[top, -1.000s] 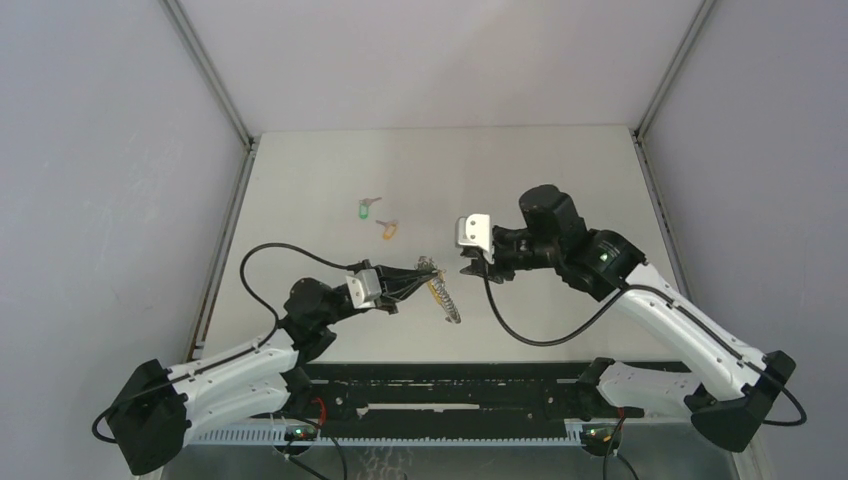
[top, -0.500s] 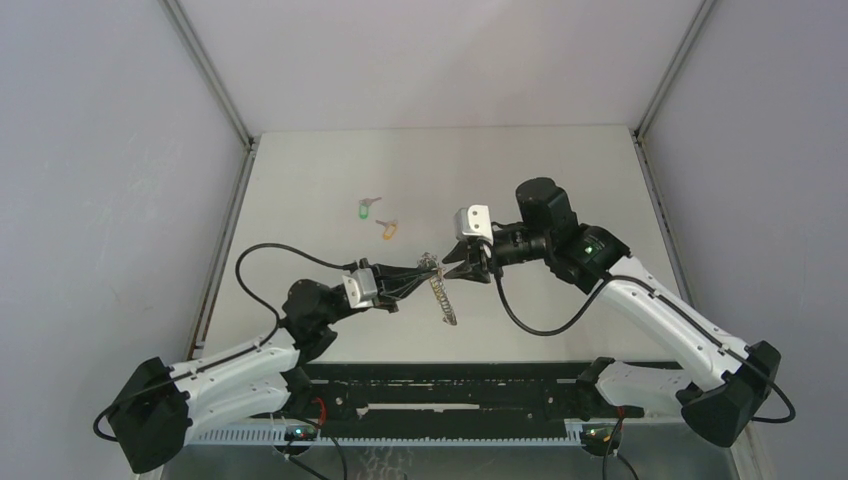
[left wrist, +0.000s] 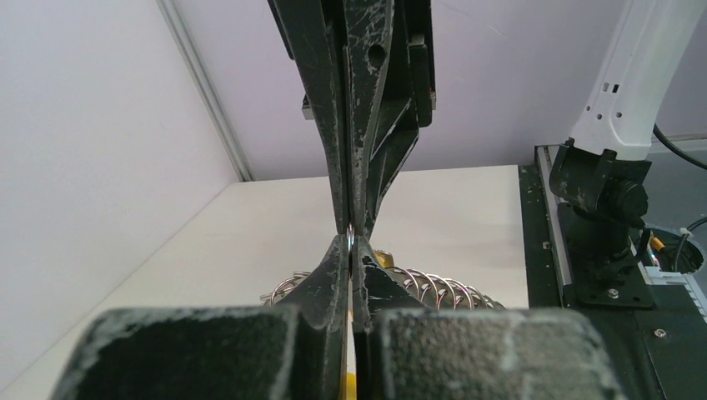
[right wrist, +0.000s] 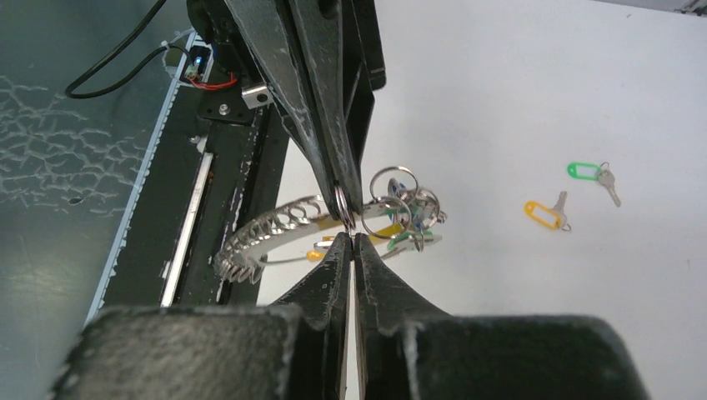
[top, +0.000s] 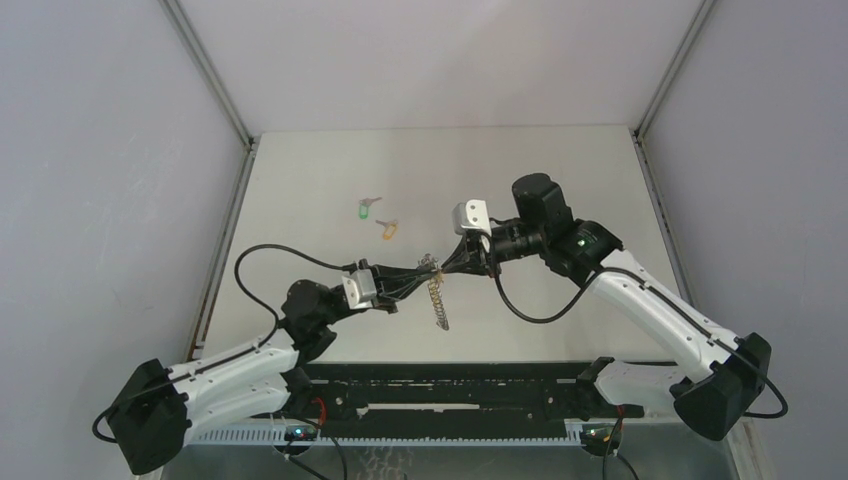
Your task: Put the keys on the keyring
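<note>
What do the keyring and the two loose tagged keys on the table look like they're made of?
Keyring: silvery metal, probably steel wire or chain; it glints and drapes in a curve. Green tag and orange tag: likely plastic, going by the smooth, evenly bright colour. Their keys: dull silver metal, too small to tell more.

White arms (top: 650, 310), black joints (top: 305, 305), cables (top: 272, 246).

text, labels, numbers: none I can read in my views | green tag (right wrist: 584, 171): too small to tell | orange tag (right wrist: 542, 214): too small to tell
</note>
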